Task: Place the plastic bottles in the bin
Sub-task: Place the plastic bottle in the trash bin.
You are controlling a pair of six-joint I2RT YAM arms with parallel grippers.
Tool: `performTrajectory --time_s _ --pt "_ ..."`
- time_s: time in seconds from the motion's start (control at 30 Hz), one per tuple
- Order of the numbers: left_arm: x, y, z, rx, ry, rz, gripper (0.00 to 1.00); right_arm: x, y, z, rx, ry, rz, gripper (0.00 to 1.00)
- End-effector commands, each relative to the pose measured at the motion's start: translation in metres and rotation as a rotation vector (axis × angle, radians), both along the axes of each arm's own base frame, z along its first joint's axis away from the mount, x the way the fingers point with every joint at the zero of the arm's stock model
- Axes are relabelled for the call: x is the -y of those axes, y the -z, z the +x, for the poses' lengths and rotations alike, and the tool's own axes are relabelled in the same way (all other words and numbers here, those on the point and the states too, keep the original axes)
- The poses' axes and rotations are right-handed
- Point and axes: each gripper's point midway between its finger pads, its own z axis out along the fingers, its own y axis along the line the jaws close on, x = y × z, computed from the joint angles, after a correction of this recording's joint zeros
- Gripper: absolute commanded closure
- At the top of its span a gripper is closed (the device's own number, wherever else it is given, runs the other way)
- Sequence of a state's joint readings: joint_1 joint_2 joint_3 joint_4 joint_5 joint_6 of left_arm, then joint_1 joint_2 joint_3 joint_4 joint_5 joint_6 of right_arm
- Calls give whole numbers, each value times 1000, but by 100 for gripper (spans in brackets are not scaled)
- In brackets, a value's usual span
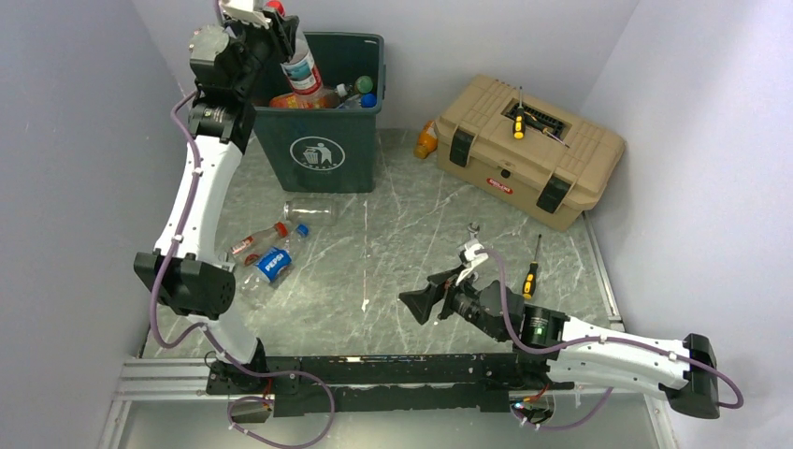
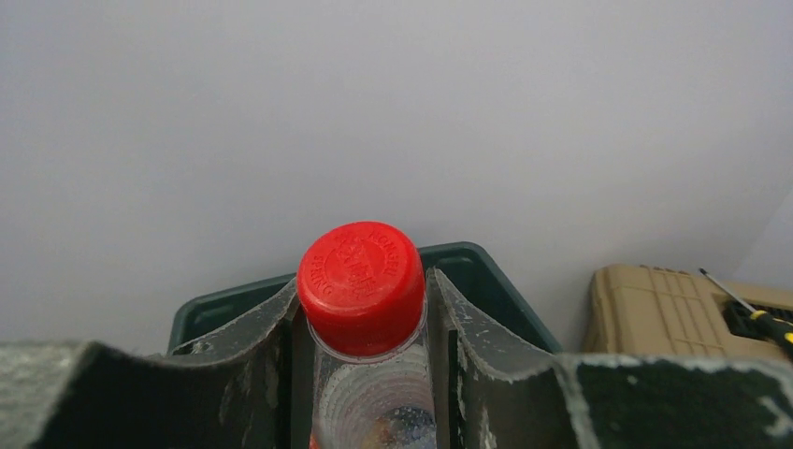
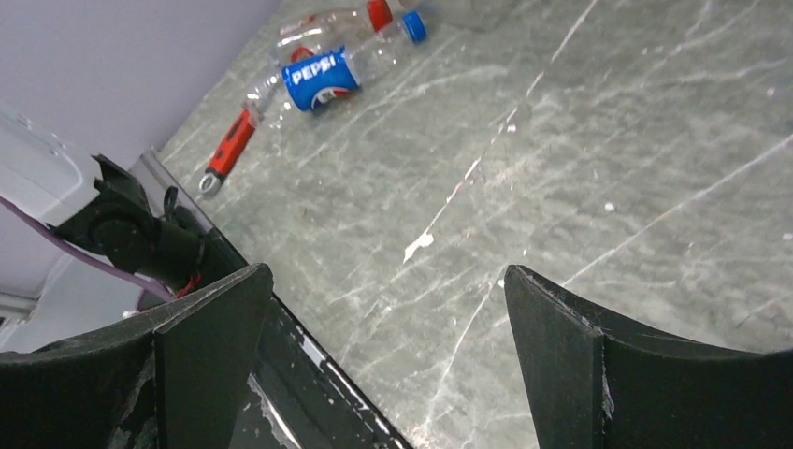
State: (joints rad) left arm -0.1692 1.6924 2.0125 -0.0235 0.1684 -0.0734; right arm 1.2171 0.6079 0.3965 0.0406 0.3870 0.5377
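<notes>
Arms differ: left gripper (image 1: 285, 37), raised high, clamps a red-capped bottle (image 1: 301, 67) above the bin (image 1: 323, 154); right gripper (image 1: 439, 291) hangs low, wide.

Pale lilac walls (image 1: 75, 140) enclose a grey marbled tabletop (image 1: 411, 224).

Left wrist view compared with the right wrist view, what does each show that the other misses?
Only left wrist: the left gripper shut on a red-capped bottle, with the bin rim and tan toolbox behind. Only right wrist: the right gripper open and empty above the table, a Pepsi bottle and a red-handled tool lying beyond. Both: a pale wall.
</notes>
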Motion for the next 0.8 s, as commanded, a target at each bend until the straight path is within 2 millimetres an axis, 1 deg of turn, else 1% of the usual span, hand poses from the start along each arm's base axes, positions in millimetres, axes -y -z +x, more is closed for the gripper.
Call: performTrajectory --time_s 0.0,0.1,0.13,0.2,0.3,0.4,0.43,0.47,0.53,0.57,0.63,0.77 --pt "-16 -14 13 106 -76 21 100 -10 1 -6 -55 -25 84 0" --pt "-36 12 30 37 -201 56 100 -9 6 -6 -57 -22 63 0" --pt "-46 22 36 4 -260 62 100 -6 7 -4 -53 -9 53 0" --pt "-60 46 44 -58 -339 97 100 -2 5 -3 -37 -1 42 0" --pt "-70 84 53 -138 -391 127 100 2 4 -1 -11 10 27 0" --pt "-74 124 61 -239 -392 131 100 5 1 2 4 25 13 0" --pt "-74 136 63 -267 -393 122 100 5 0 3 7 28 9 0" --pt "-75 144 64 -286 -388 110 100 5 -1 3 8 30 5 0" --pt "-74 158 66 -325 -376 90 100 6 -2 4 9 35 0 0" --pt "-70 165 67 -347 -354 50 100 6 -2 5 10 38 1 0" --pt "-57 176 68 -369 -254 -20 100 6 -1 5 10 41 4 0" --pt "-21 188 68 -423 -24 -125 100 6 -3 6 15 47 5 0"
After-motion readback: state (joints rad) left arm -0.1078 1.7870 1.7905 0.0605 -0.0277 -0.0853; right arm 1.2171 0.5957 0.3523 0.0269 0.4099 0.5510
